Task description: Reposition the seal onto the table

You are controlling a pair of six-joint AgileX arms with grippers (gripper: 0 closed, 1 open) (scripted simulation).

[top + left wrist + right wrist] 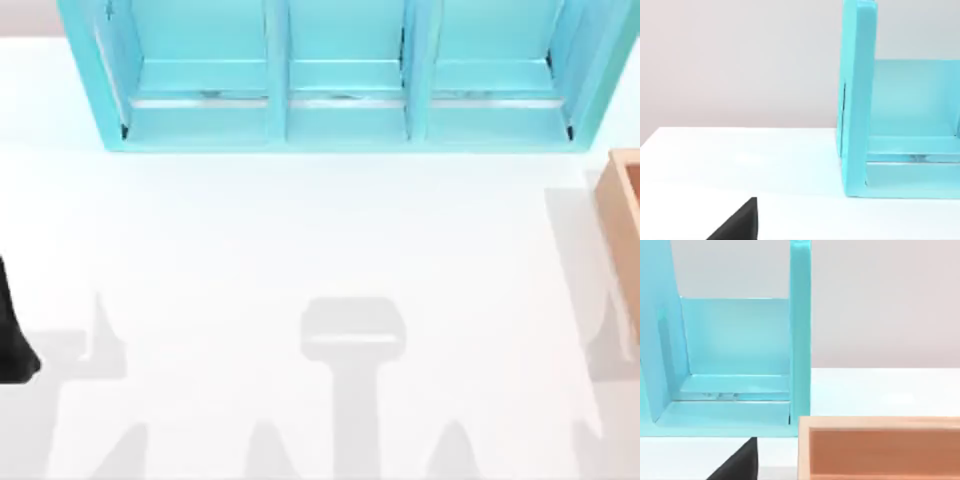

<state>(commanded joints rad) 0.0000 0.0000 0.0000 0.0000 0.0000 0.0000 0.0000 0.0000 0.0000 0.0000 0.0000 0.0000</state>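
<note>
Dark against the one white table, our left arm sits parked at the left edge. One turquoise shelf with three compartments stands at the back, and one orange-brown box at the right edge. We cannot tell either claw's state.
</note>
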